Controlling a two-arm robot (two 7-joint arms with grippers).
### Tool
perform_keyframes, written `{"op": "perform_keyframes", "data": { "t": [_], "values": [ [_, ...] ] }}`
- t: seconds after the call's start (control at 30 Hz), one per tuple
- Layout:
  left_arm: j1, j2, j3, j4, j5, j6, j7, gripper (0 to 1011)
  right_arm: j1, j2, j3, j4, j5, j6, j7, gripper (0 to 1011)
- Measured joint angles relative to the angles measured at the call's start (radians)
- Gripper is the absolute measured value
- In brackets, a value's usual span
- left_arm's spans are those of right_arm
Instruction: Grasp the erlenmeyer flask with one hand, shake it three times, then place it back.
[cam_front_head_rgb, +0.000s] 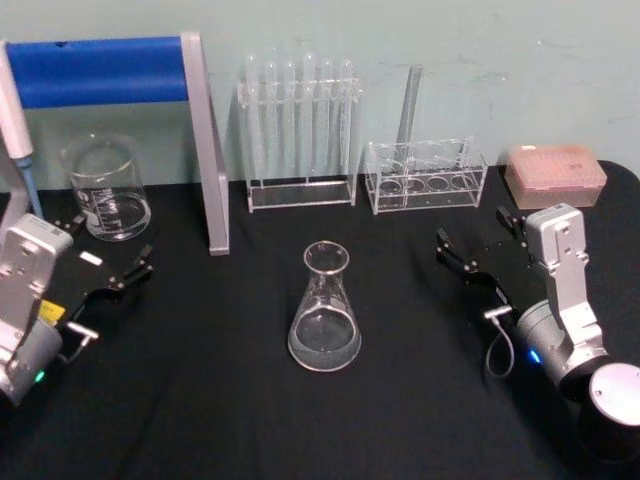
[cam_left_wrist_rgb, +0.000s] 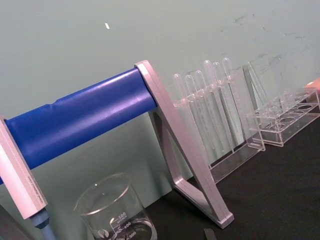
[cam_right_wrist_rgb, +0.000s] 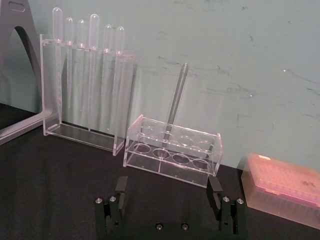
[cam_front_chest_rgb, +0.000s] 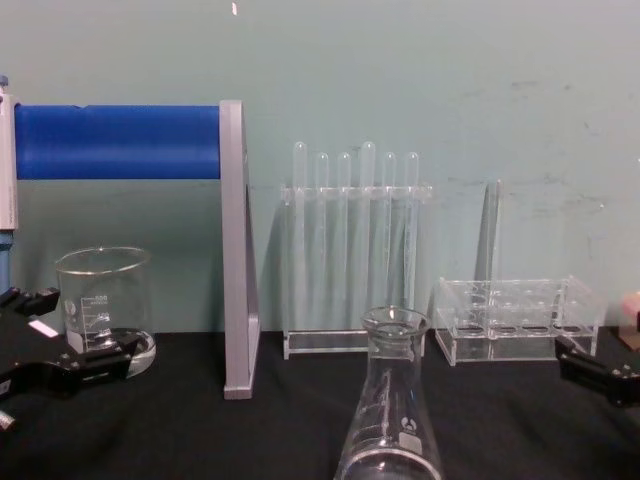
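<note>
head view: erlenmeyer flask (cam_front_head_rgb: 324, 310) upright, neck up

The erlenmeyer flask (cam_front_head_rgb: 324, 312) before me is clear, glossy glass on a matt black table (cam_front_head_rgb: 200, 400). My right tool (cam_front_head_rgb: 478, 243) is black plastic on a smooth silver-grey metal wrist.

A clear glass conical erlenmeyer flask (cam_front_head_rgb: 324, 312) stands upright on the black table (cam_front_head_rgb: 200, 400), near the middle of it, untouched by anything. It has a wide round base, sloping walls, and a narrow neck ending in a flared rim with an open mouth. In the chest view the erlenmeyer flask (cam_front_chest_rgb: 390, 420) shows a small white printed logo low on its side.
</note>
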Motion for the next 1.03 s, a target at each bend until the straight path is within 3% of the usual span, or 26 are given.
{"op": "perform_keyframes", "data": {
  "t": [1.03],
  "values": [
    [0.0, 0.0, 0.0, 0.0, 0.0, 0.0, 0.0, 1001, 0.0, 0.0, 0.0, 0.0, 0.0, 0.0, 0.0, 1003]
  ]
}}
